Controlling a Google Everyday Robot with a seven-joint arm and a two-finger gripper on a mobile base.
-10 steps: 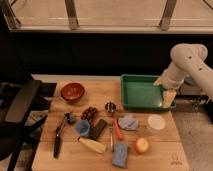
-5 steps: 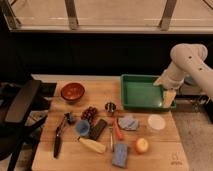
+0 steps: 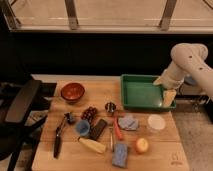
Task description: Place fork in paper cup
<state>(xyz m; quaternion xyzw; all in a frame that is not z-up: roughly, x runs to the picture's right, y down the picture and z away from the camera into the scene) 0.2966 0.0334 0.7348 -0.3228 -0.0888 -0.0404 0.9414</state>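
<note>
Currently my gripper (image 3: 169, 98) hangs at the green tray's (image 3: 141, 93) right edge, apart from the paper cup (image 3: 156, 123); its grip I cannot tell.

Slender fork (image 3: 111, 134) lies flat left of upright white paper cup (image 3: 156, 123), end effector (image 3: 169, 98) behind.

No text, brand, number or sign can be read. The only candidate is a small dark mark (image 3: 175, 159) printed on the near right corner of the light wooden tabletop (image 3: 165, 147). It is too small to read, and I can't tell whether it is letters or a logo. The white robot arm (image 3: 192, 60) shows nothing legible on its shell. The gripper (image 3: 169, 98) hangs at the right edge of the green rectangular plastic tray (image 3: 140, 92), and neither carries a readable marking.
</note>
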